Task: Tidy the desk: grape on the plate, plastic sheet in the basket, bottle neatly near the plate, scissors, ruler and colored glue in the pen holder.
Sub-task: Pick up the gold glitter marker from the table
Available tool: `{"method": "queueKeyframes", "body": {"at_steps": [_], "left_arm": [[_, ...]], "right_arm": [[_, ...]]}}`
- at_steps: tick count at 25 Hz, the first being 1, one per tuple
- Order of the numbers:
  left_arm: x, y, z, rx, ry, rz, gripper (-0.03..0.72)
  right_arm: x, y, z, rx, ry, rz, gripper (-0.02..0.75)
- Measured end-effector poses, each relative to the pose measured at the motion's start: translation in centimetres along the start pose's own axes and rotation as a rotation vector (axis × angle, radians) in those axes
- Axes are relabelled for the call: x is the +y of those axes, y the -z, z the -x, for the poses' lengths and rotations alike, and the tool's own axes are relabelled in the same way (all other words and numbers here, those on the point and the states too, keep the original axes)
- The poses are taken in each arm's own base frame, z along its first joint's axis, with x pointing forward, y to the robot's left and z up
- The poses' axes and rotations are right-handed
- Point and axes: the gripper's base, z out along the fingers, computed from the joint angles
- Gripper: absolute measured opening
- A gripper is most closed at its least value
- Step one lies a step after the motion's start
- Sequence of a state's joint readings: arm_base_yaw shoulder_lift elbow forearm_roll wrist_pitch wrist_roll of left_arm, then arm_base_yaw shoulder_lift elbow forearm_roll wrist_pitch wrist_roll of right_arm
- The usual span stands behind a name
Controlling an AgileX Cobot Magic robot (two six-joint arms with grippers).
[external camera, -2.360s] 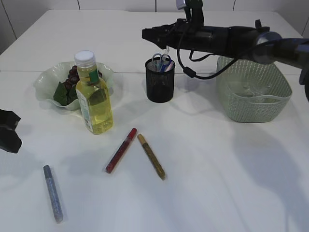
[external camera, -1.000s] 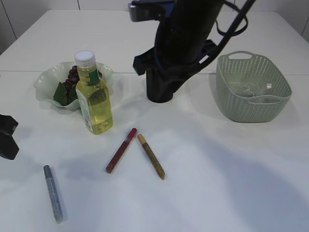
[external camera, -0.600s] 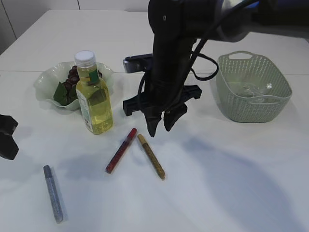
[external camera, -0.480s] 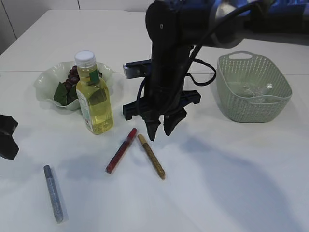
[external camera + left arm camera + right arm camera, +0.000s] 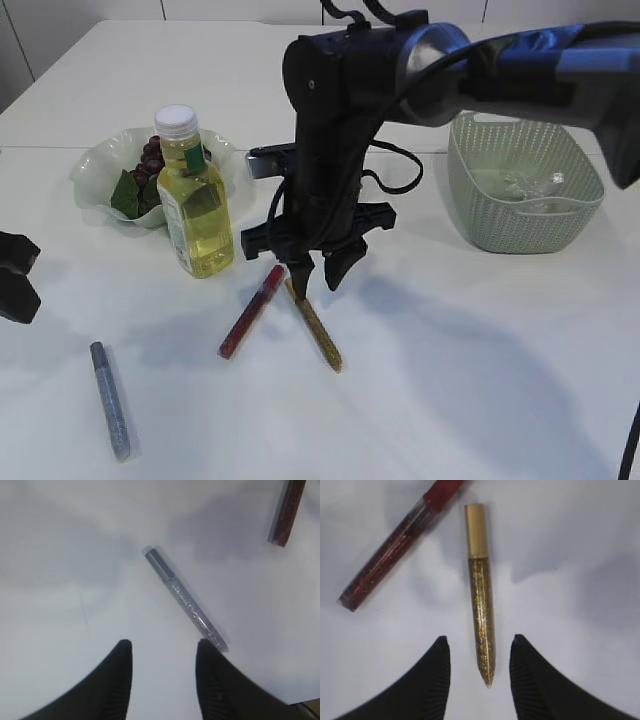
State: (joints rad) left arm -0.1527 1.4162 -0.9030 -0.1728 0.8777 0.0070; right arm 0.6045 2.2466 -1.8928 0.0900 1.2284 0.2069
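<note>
Exterior view: white table [image 5: 480,380], both tools, left [image 5: 162,652] and right [image 5: 477,647], parted and empty.

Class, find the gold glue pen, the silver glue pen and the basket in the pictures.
gold glue pen [image 5: 481,600], right wrist view, middle of its glittery barrel
silver glue pen [image 5: 186,601], left wrist view, mid-barrel
basket [image 5: 520,228], exterior view, front wall

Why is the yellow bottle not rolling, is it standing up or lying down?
Standing up. The bottle rests on its base on the table, white cap on top, beside the plate.
</note>
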Motion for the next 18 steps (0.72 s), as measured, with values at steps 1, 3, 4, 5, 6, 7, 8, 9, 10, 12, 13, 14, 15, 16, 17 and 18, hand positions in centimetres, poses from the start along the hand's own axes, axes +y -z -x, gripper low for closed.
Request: {"method": "queueKeyframes", "body": {"at_steps": [1,3,4,5,6,7,8,9,10,12,13,14,15,16,17,18], "left_arm": [[0.0,0.0,0.0,0.0,0.0,0.0,0.309],[0.0,0.0,0.0,-0.003,0.0,0.0,0.309],[0.0,0.0,0.0,-0.003,0.0,0.0,0.309],[0.0,0.0,0.0,-0.003,0.0,0.0,0.309],[0.0,0.0,0.0,-0.003,0.0,0.0,0.309],[0.0,0.0,0.0,-0.003,0.0,0.0,0.309],[0.0,0.0,0.0,-0.003,-0.001,0.002,0.309],[0.0,0.0,0.0,-0.003,-0.004,0.005,0.309],[0.1,0.0,0.0,-0.003,-0.007,0.009,0.309],[0.1,0.0,0.0,-0.003,-0.013,0.015,0.309],[0.1,0.0,0.0,-0.003,-0.014,0.016,0.309],[0.2,0.0,0.0,-0.003,-0.015,0.018,0.309],[0.2,0.0,0.0,-0.002,-0.017,0.02,0.309],[0.2,0.0,0.0,-0.002,-0.017,0.02,0.309],[0.2,0.0,0.0,-0.002,-0.017,0.02,0.309],[0.2,0.0,0.0,-0.002,-0.017,0.02,0.309]], "right_arm": [[0.0,-0.3,0.2,0.001,-0.002,0.0,0.323],[0.1,-0.9,0.6,0.003,-0.002,-0.001,0.323],[0.1,-1.2,0.8,0.004,0.0,-0.003,0.323],[0.2,-1.4,0.9,0.002,0.0,-0.002,0.323],[0.3,-1.7,1.0,0.004,0.003,-0.003,0.323],[0.4,-2.0,1.1,0.008,0.006,-0.005,0.323],[0.4,-2.2,1.1,0.011,0.007,-0.008,0.323],[0.5,-2.4,1.2,0.011,0.008,-0.008,0.323],[0.5,-2.7,1.2,0.017,0.008,-0.009,0.323],[0.3,-3.4,1.2,0.03,0.009,-0.018,0.323],[0.3,-3.9,1.2,0.039,0.006,-0.02,0.323],[0.3,-4.2,1.3,0.045,0.006,-0.022,0.323],[0.3,-4.5,1.2,0.051,0.005,-0.023,0.323],[0.3,-4.6,1.2,0.053,0.005,-0.024,0.323],[0.3,-4.7,1.2,0.054,0.005,-0.025,0.323],[0.3,-4.7,1.2,0.054,0.006,-0.026,0.323]]}}
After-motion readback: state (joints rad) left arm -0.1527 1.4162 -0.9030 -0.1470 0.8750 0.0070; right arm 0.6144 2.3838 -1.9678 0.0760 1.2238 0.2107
